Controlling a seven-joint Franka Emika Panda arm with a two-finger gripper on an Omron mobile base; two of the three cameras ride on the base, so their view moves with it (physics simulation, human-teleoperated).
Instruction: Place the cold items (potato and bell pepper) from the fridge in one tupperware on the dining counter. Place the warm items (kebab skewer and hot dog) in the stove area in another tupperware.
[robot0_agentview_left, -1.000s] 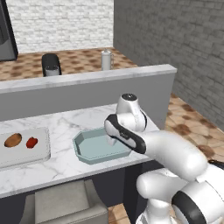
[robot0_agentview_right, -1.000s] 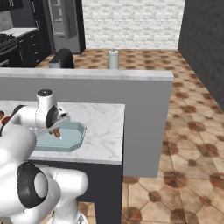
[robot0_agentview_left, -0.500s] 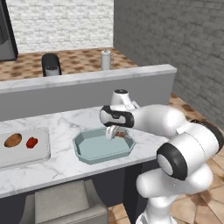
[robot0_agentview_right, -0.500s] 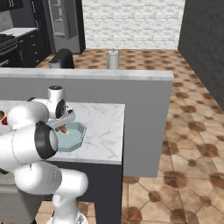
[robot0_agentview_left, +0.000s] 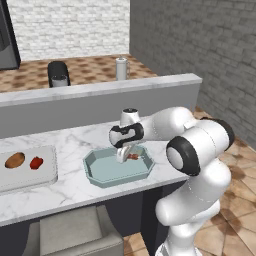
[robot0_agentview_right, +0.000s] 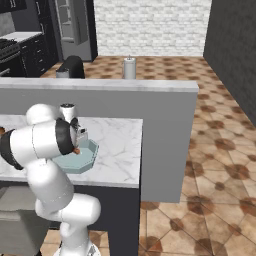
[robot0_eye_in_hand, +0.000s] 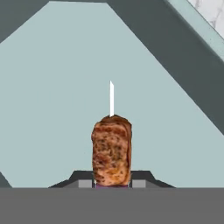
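Right now the jaws (robot0_agentview_left: 123, 156) hang low inside the teal octagonal container (robot0_agentview_left: 102, 171), clamped together on a kebab skewer (robot0_eye_in_hand: 111, 151). From the hand view, the browned chunk of meat sits squarely between the two dark tips, and a thin white stick pokes out beyond it, over the pale teal floor of the container. Whether the meat touches that floor cannot be told. In the left base view the skewer (robot0_agentview_left: 133, 157) shows as a small reddish-brown bit just beside the hand, over the right half of the container.

The container rests on the white marble tabletop (robot0_agentview_left: 70, 190), near its front edge. In the right base view the same container (robot0_agentview_right: 82, 161) peeks out from behind the white arm, and the jaws (robot0_agentview_right: 79, 145) are over it.

Well to the left on the tabletop lies a flat whitish tray (robot0_agentview_left: 47, 172). Inside it are the orange-brown potato (robot0_agentview_left: 15, 160) and, just beside it on the right, the small red bell pepper (robot0_agentview_left: 36, 162); the two are close but apart.

A grey ledge (robot0_agentview_left: 100, 90) runs along the back of the tabletop. Beyond it, a pale cylinder (robot0_agentview_left: 121, 68) and a dark rounded object (robot0_agentview_left: 58, 74) show.
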